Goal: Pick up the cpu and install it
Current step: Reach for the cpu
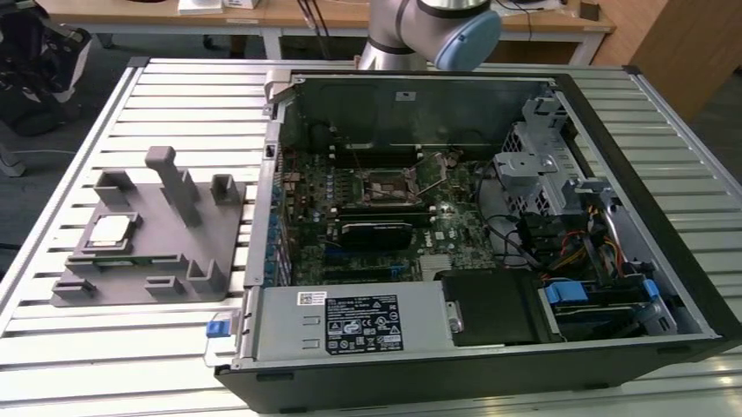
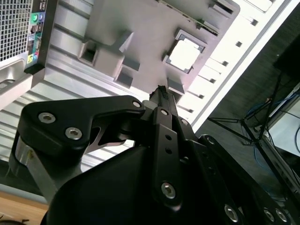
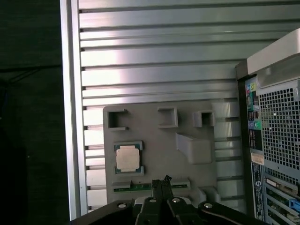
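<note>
1. Fingers of the gripper are pressing together in the first wrist view, with nothing between them. In the second wrist view the gripper is showing as one narrow black tip.
2. The gripper is hanging over one edge of a grey holder, clear of its surface.
3. The cpu is lying flat in a square pocket of that holder, pale metal top facing up. It is near the gripper's tip but apart from it. The second wrist view is showing the cpu in the same pocket of the holder.
4. In the exterior view the holder is sitting at the middle left of the frame on a slatted metal table, with the cpu towards its left side.
5. An open computer case is lying just beside the holder, taking up the centre and right of the frame. A silver box is sitting at its lower edge, and a circuit board is lying beyond it, carrying a square socket.
6. The robot arm is rising at the top centre, behind the case.
</note>
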